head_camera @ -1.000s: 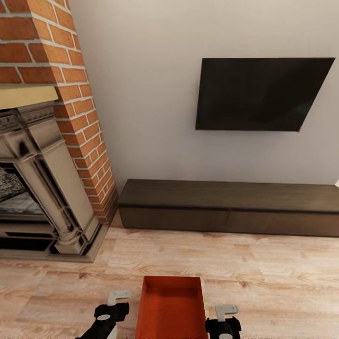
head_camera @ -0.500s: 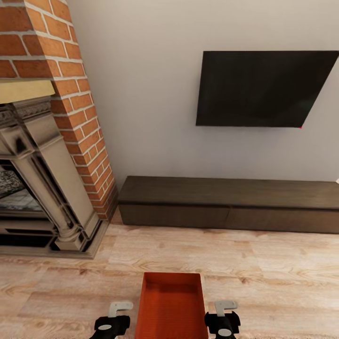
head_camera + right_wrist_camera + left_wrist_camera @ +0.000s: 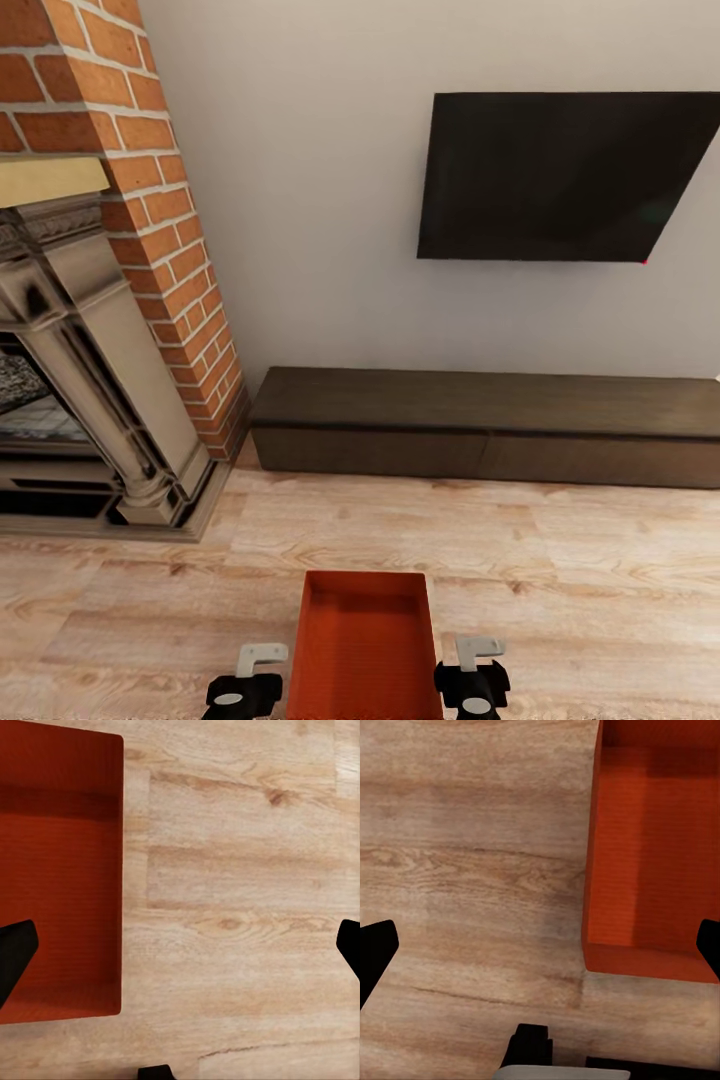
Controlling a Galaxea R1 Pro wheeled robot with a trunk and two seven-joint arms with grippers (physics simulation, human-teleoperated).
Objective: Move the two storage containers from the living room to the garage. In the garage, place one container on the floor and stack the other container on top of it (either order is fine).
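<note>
Head view: no brand, label or readable writing is seen anywhere. One orange-red storage container is seen on the wood-plank floor of the living room, at the lower centre, between the left gripper and the right gripper. Behind it a long low dark-wood bench is set against the white wall, with a black TV mounted above and a red-brick fireplace at the left. Against the earlier frames the whole picture is shifted: the TV and the bricks are placed higher, the container top edge higher too, so the camera is taken to have moved, not the things.

Left wrist view: the container is shown lying on the floor planks, its ribbed bottom bare. The left fingers are spread wide apart, one over the floor and one at the container's side; nothing is held.

Right wrist view: the container is shown beside bare planks. The right fingers are likewise spread wide, one above the container bottom and one over the floor; nothing is gripped, and contact cannot be told.
</note>
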